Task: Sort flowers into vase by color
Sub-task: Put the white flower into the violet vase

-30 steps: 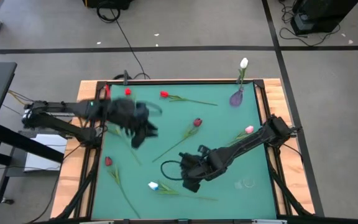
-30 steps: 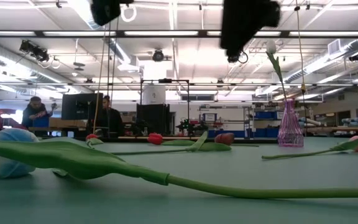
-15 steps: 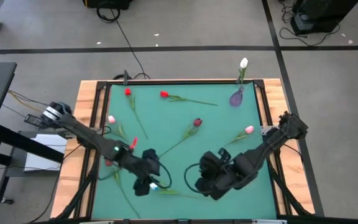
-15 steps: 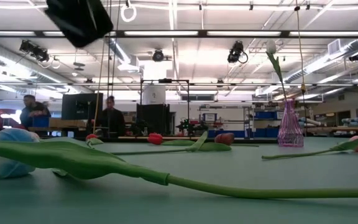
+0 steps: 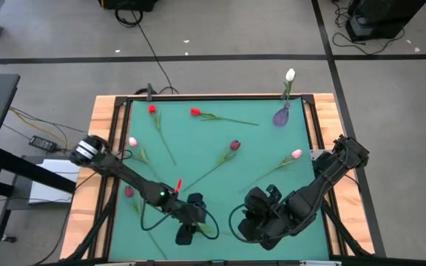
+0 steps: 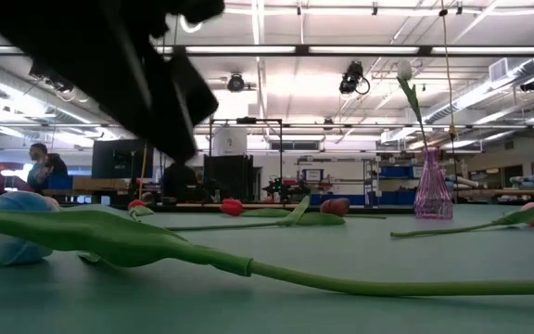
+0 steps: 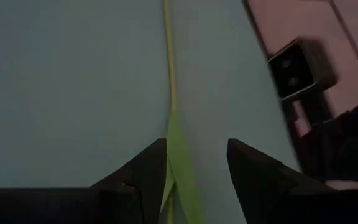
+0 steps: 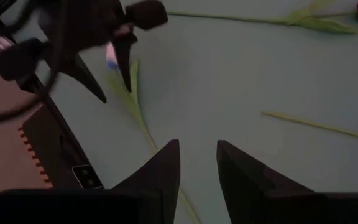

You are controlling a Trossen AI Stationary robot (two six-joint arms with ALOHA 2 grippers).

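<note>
On table: flowers point(image 5: 228, 151), no labels.

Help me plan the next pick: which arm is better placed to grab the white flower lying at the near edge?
Left. The left gripper hangs open directly over the white flower's stem, fingers straddling it; the right gripper sits off to the side.

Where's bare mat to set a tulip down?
Free: the mat between the dark red tulip and purple vase. Crowded: the near edge, where left claw straddles a stem beside right claw.
</note>
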